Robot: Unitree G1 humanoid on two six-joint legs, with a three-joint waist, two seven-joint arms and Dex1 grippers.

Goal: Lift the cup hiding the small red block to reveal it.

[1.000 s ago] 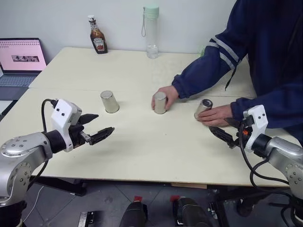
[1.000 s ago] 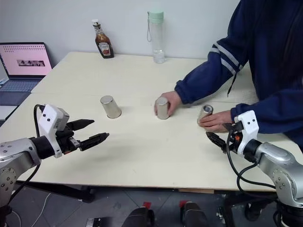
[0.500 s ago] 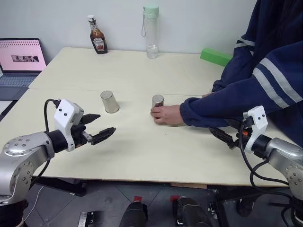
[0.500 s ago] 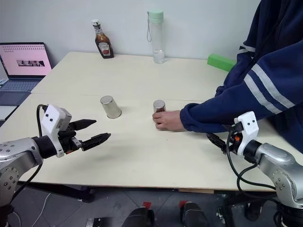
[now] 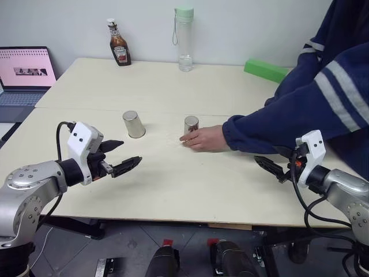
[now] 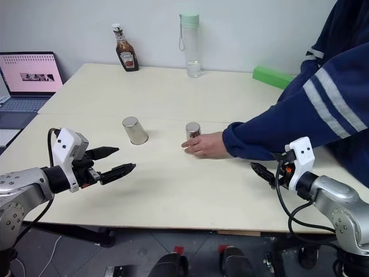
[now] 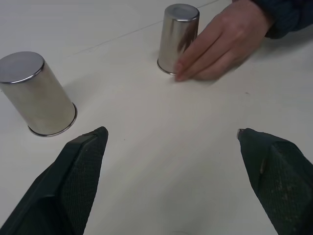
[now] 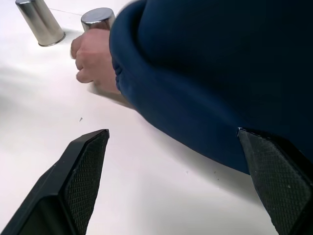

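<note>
Two upturned steel cups stand on the table: one on the left (image 5: 133, 124) and one in the middle (image 5: 191, 124). A person's hand (image 5: 203, 138) rests against the middle cup's right side, and the blue sleeve (image 5: 288, 118) stretches across the table's right part. The small red block is hidden. My left gripper (image 5: 131, 150) hovers open near the front left, pointing toward the cups, well short of them. My right gripper (image 5: 268, 157) is open at the front right, just in front of the sleeve. In the left wrist view, both cups (image 7: 39, 95) (image 7: 178, 38) lie beyond my open fingers (image 7: 78, 176).
At the back of the cream table (image 5: 173, 184) stand a sauce bottle (image 5: 119, 51) and a clear water bottle (image 5: 184, 39). A long green block (image 5: 265, 69) lies back right. A laptop (image 5: 26, 72) sits off the table's left side.
The person took one hand off the right-hand cup and reached the arm across; that cup is now behind the sleeve. The other hand has left the middle cup. Both grippers kept still.
</note>
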